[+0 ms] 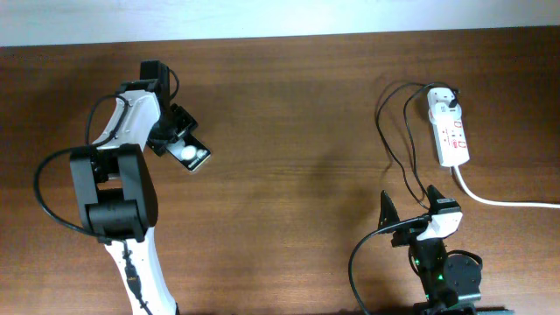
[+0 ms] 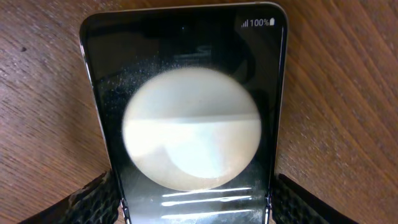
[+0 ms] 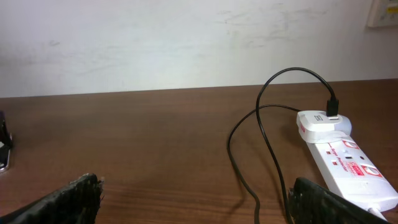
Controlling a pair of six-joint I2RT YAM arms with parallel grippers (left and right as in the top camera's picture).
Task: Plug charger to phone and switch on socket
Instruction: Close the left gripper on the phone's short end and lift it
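Left claw [image 2: 193, 190] clamped on phone [image 2: 186, 74] jutting ahead: glossy black, silvery rim, big pale round spot. Right claw [image 3: 196, 190] spread apart.

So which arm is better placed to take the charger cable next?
Right. The right gripper is open just beside the cable, near the power strip. The left gripper is far away, closed on the phone.

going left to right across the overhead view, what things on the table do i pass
phone → charger (its black loop) → socket → thick white cord running off to the right edge
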